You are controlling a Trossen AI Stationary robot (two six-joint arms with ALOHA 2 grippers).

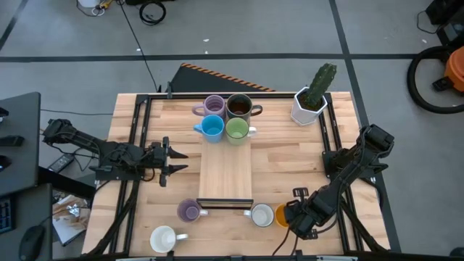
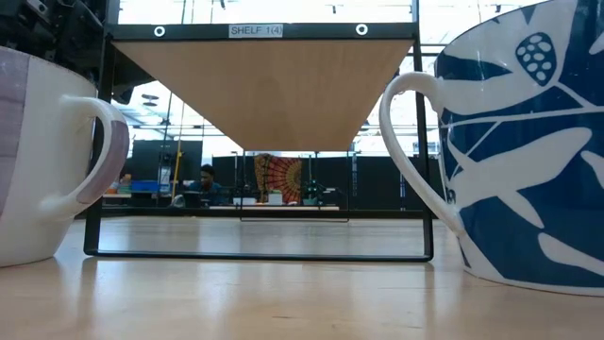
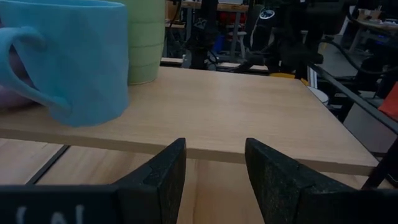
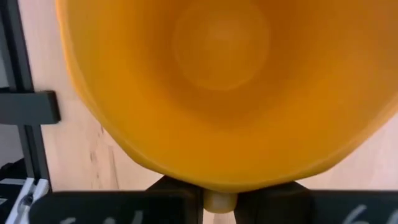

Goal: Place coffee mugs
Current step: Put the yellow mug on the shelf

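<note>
Shelf point(image 2: 264, 80) label reads "SHELF 1(4)"; right hand point(image 1: 290, 215) grips mostly hidden orange mug point(image 4: 224, 87); left hand point(image 3: 214, 180) open

The table point(image 1: 290, 156) is pale butcher-block wood, matt and grained — the raised shelf point(image 1: 225, 170) is smoother wood on a black metal frame point(image 1: 225, 203). The orange mug point(image 4: 230, 87) looks glazed and glossy; the blue mug point(image 3: 74, 56) is softly sheened.
</note>
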